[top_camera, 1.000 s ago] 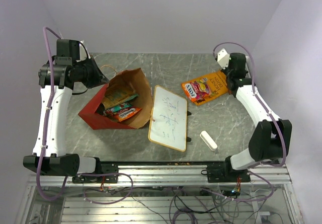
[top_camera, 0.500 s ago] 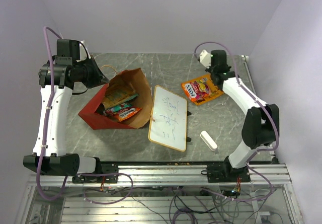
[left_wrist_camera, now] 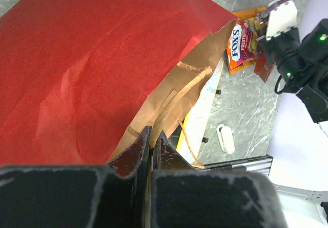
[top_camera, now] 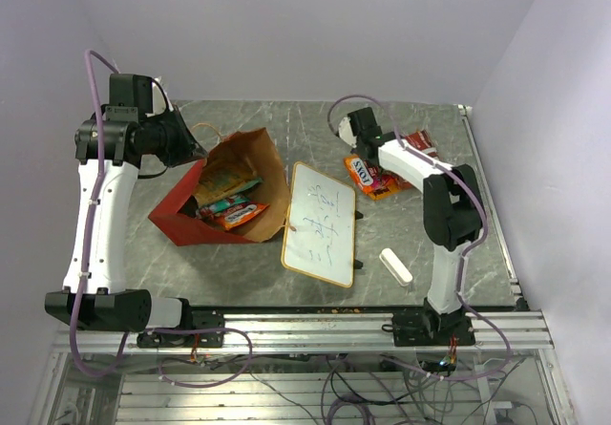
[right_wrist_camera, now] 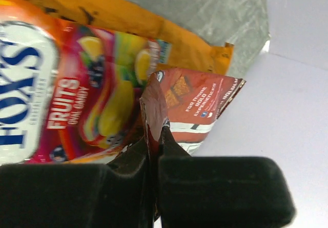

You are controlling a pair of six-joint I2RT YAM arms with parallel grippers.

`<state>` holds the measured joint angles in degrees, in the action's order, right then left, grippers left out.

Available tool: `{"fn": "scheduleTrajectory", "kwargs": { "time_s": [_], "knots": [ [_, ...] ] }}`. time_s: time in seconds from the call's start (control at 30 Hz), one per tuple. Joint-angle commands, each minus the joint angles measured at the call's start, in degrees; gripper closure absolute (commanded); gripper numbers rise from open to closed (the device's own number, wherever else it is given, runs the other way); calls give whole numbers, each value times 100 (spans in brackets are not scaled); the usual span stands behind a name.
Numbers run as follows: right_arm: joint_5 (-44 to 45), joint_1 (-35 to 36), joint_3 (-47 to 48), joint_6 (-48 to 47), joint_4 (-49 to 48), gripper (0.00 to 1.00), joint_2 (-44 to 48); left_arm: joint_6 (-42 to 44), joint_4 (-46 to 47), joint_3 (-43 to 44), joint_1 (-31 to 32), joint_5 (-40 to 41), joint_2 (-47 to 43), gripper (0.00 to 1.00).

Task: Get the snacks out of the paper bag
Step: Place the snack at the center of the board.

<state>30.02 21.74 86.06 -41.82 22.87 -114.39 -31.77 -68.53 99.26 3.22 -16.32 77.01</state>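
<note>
My right gripper (right_wrist_camera: pixel 154 138) is pinched shut on the corner of a dark red snack packet (right_wrist_camera: pixel 192 102). It hangs over the Fox's fruit candy packet (right_wrist_camera: pixel 77 84) near the far right corner of the table (top_camera: pixel 420 244). I should lower it flat beside that one, then let go. My left gripper (left_wrist_camera: pixel 152 138) is clamped on the handle of the paper bag (left_wrist_camera: pixel 87 59) by the left edge, and more snacks (top_camera: pixel 229 207) lie inside.
</note>
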Motion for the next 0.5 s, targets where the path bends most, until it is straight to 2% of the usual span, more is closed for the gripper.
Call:
{"fn": "scheduleTrajectory", "kwargs": {
  "time_s": [0.0, 0.27, 0.43, 0.47],
  "knots": [
    [30, 311, 154, 258, 280, 100, -222, 126, 16, 93, 56, 15, -1, 93],
    [-5, 626, 30, 227, 256, 100, -255, 149, 7, 109, 73, 54, 24, 93],
    [27, 630, 457, 372, 542, 100, -481, 145, 33, 122, 97, 27, 59, 93],
    [-8, 630, 530, 441, 653, 94, -520, 151, 33, 132, 99, 43, 55, 93]
  ]
}}
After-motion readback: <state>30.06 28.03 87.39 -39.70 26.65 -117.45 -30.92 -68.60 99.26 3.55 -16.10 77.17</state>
